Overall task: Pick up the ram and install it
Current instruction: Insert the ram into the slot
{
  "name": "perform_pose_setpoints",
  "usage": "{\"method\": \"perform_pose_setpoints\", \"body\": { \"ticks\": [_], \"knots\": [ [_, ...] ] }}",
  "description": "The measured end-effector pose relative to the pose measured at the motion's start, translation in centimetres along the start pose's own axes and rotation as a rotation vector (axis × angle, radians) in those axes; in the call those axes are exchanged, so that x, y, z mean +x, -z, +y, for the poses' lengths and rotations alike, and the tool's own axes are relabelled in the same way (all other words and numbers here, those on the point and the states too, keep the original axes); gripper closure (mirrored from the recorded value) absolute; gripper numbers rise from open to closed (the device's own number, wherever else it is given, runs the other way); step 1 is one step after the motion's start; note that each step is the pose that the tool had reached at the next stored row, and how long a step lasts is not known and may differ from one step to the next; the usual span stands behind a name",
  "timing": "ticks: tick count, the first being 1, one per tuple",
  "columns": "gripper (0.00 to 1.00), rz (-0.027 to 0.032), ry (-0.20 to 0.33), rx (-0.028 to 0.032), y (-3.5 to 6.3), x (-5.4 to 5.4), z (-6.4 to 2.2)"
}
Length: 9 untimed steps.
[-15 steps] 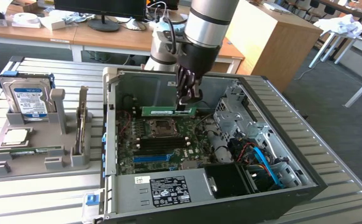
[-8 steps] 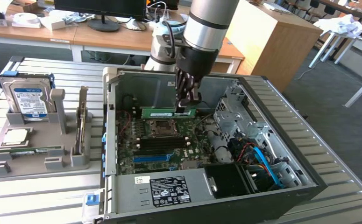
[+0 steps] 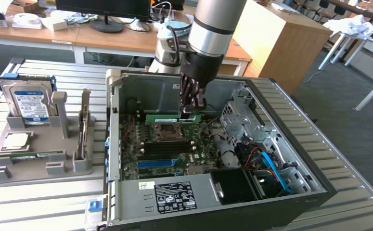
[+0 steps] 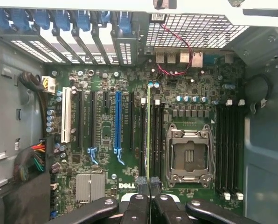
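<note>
The ram [image 3: 163, 117] is a thin green stick held level inside the open computer case [image 3: 305, 139], just above the motherboard [image 3: 167, 154]. My gripper [image 3: 187, 114] reaches straight down into the case and is shut on the stick's upper edge. In the wrist view the ram [image 4: 148, 130] shows edge-on as a narrow green line between my fingertips [image 4: 148, 183]. It runs along the black memory slots [image 4: 156, 140] beside the empty processor socket [image 4: 188, 154]. Whether it touches a slot I cannot tell.
A grey fixture [image 3: 19, 171] on the exterior view's left holds a blue-labelled hard drive [image 3: 29, 98], a square silver processor chip [image 3: 16, 140], a flat green stick [image 3: 31, 155] and an upright card [image 3: 83, 122]. Drive cages and cables [image 3: 263, 161] crowd the case's right side.
</note>
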State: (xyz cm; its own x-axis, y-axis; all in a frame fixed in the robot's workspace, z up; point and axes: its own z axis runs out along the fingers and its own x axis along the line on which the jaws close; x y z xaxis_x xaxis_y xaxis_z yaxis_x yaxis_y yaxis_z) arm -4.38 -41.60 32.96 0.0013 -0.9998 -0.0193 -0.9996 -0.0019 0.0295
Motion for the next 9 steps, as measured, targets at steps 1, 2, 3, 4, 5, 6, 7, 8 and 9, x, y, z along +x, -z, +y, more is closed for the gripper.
{"method": "perform_pose_setpoints", "body": {
  "ticks": [1, 2, 3, 4, 5, 6, 7, 8, 9],
  "knots": [
    [0.88, 0.0000, 0.000, -0.0001, -0.10, 0.00, 0.00],
    [0.88, 0.0001, 0.000, -0.0001, -0.20, 0.01, 0.00],
    [0.88, 0.0000, 0.000, -0.0002, -0.29, 0.01, -0.01],
    [0.88, 0.0000, 0.000, -0.0002, -0.37, 0.01, -0.01],
    [0.88, 0.0000, 0.000, -0.0003, -0.45, 0.01, -0.01],
    [0.88, 0.0000, 0.000, -0.0003, -0.53, 0.01, -0.01],
    [0.88, 0.0000, 0.000, -0.0004, -0.61, 0.01, -0.02],
    [0.88, 0.0000, 0.000, -0.0005, -0.69, 0.02, -0.02],
    [0.88, 0.0000, 0.000, -0.0005, -0.78, 0.02, -0.02]
  ]
}}
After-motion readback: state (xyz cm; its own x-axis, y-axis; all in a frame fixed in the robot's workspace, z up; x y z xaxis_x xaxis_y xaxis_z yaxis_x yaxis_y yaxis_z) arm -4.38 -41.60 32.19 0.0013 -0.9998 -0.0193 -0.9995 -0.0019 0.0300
